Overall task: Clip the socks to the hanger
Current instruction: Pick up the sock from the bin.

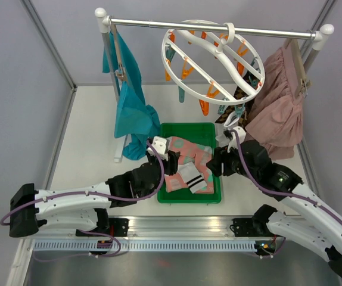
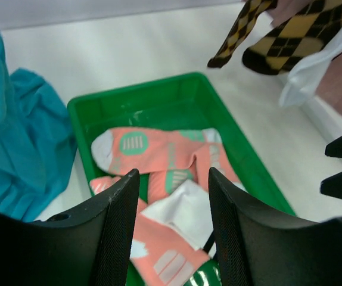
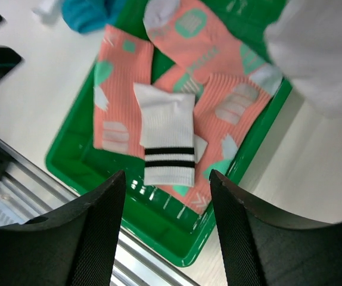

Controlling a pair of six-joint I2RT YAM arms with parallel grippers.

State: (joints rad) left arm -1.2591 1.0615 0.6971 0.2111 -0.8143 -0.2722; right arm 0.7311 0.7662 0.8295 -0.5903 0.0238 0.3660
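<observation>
Well above the green tray (image 1: 189,126) with the left gripper (image 2: 174,176): fingers spread apart, pinching nothing, touching nothing. Beneath, pink socks (image 2: 159,149) with mint patches, lying flat in the tray. Across to the right gripper (image 3: 167,176): likewise spread, gripping nothing, poised above a white sock (image 3: 166,134) with black stripes, itself lying on top of the pink ones. Up on the rail (image 1: 141,23), the round white hanger (image 1: 218,49), with argyle socks (image 2: 278,42) and a white cloth (image 2: 314,65) hanging below its rim.
</observation>
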